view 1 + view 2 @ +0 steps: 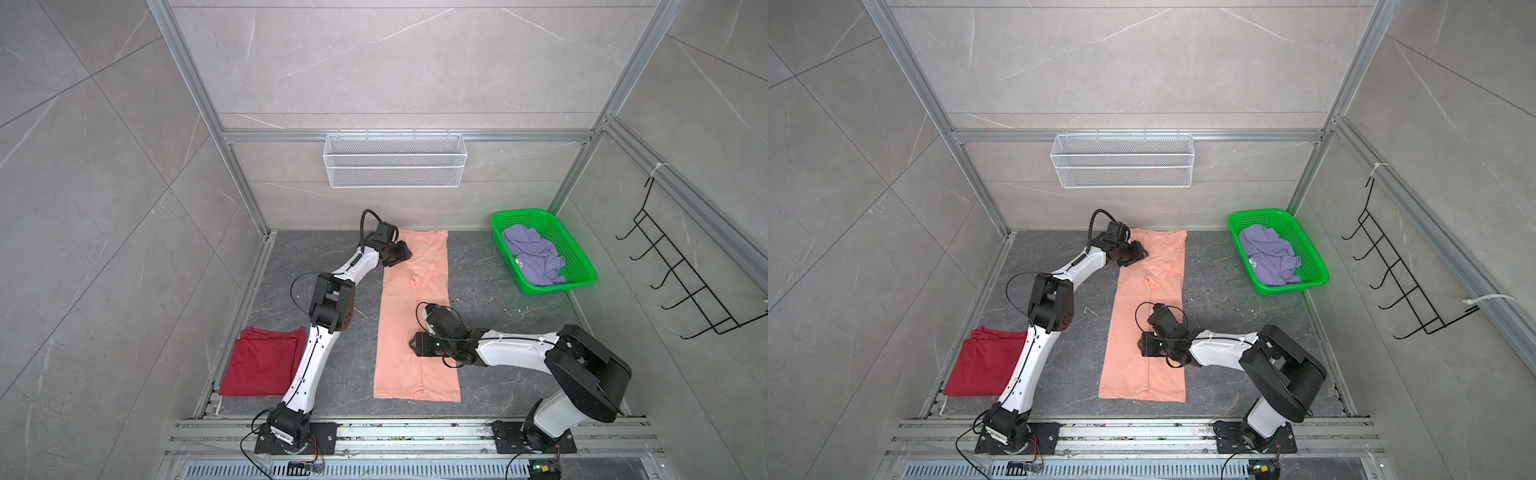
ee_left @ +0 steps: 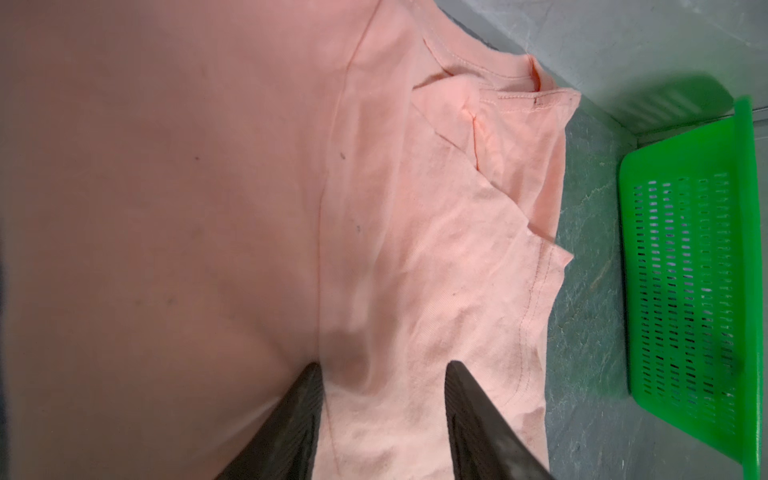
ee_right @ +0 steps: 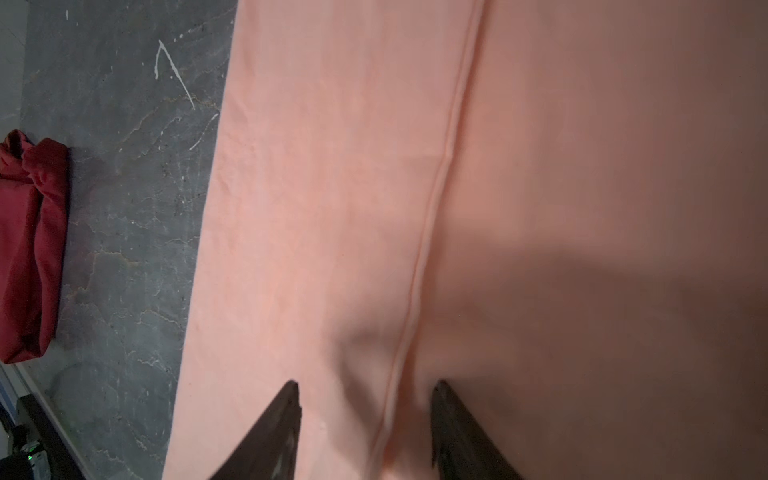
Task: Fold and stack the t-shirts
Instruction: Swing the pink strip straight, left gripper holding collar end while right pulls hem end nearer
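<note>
Folded peach-orange cloth t-shirt [image 1: 399, 299] flat on dark counter [image 1: 498, 332] centre, left gripper [image 2: 382, 370] jaws spread over far collar end, right gripper [image 3: 365, 384] jaws spread over near half

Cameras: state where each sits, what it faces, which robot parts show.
Top view: high, looking down; both arms, left gripper, right gripper, peach t-shirt, red t-shirt, green basket.
Top view: alongside, same scene, peach t-shirt central.
Left wrist: over the peach t-shirt's collar end; open left gripper, green basket.
Right wrist: over its near half; open right gripper, red t-shirt.
Shared: peach t-shirt everywhere.
</note>
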Controlling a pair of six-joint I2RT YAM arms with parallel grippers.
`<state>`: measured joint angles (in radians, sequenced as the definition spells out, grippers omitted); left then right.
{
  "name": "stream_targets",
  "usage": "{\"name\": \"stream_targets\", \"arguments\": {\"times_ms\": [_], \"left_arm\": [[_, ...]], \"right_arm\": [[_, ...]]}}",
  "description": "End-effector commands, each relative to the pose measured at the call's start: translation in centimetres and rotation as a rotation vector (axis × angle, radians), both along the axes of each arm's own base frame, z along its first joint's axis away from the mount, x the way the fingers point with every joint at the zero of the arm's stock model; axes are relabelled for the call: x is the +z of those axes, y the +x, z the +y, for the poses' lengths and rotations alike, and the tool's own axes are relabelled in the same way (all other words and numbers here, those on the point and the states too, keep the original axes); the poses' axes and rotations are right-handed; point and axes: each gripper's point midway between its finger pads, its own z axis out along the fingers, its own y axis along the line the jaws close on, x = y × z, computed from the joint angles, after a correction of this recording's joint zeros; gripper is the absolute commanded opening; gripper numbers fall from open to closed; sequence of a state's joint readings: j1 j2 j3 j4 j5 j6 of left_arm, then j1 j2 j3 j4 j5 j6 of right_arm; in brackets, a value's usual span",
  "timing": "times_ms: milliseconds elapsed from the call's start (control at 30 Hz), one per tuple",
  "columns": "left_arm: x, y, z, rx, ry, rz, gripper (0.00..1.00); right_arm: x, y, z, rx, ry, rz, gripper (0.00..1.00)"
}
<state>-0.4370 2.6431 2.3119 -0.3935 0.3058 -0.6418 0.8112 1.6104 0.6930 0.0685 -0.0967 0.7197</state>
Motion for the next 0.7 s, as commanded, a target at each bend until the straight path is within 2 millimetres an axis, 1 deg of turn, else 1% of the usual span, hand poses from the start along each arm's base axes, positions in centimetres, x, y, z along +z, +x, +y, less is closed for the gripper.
{"name": "stream_targets", "arguments": {"times_ms": [0, 133, 333, 367, 467, 533, 600, 667], "left_arm": [[-2.8, -0.9, 2.2, 0.017, 0.075, 0.067, 0.51], [-2.8, -0.8, 3.1, 0.054, 0.1, 0.066, 0.52], [-3.2, -1.0, 5.8, 0.132, 0.164, 0.093, 0.51], [-3.2, -1.0, 5.9, 0.131, 0.164, 0.088, 0.51], [-3.0, -0.9, 5.7, 0.122, 0.15, 0.085, 0.51], [-2.4, -0.8, 4.9, 0.092, 0.11, 0.07, 0.51], [-1.0, -0.7, 3.3, 0.03, 0.03, 0.035, 0.51], [0.9, -0.4, 2.1, -0.023, -0.023, -0.008, 0.51]], "right_arm": [[-7.0, -7.2, -7.4, -0.017, -0.329, 0.306, 0.53], [-6.5, -6.8, -8.1, -0.007, -0.383, 0.281, 0.54], [-6.3, -7.0, -8.9, 0.001, -0.413, 0.269, 0.54], [-6.2, -7.0, -9.0, 0.004, -0.414, 0.266, 0.54], [-5.8, -6.9, -8.3, 0.029, -0.382, 0.252, 0.54], [-5.3, -6.8, -7.7, 0.053, -0.357, 0.24, 0.54], [-4.5, -6.6, -6.7, 0.092, -0.316, 0.222, 0.54], [-3.4, -6.2, -5.7, 0.134, -0.281, 0.182, 0.55]]}}
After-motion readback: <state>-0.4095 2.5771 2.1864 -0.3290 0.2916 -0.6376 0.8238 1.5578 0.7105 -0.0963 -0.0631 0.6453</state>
